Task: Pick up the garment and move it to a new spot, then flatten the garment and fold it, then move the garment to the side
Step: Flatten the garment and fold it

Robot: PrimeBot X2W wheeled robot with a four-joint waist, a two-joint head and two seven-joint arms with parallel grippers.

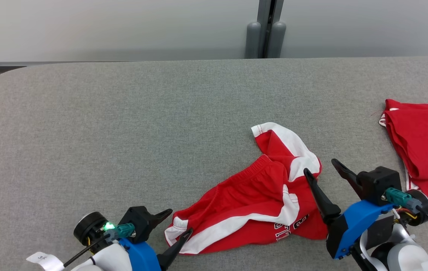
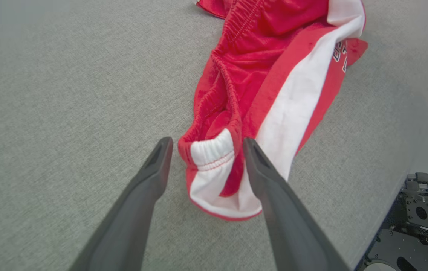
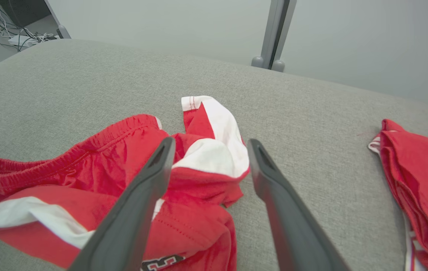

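Lying crumpled on the grey surface [image 1: 123, 131], the garment [image 1: 251, 203] runs its long axis from near left to far right, between both arms. The left claw [image 1: 179, 222] is spread wide, with the white waistband corner [image 2: 212, 150] between its fingers [image 2: 150, 180], not pinched. The right claw [image 1: 320, 166], also spread and empty, hovers at the opposite end. I judge the left arm nearer to a grasp. A second red cloth [image 1: 425, 146] lies well apart at right.

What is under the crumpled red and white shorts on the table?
The crumpled red and white shorts lie on the grey fabric-covered table, which shows around them. The cloth covers what is directly beneath, so that cannot be seen.
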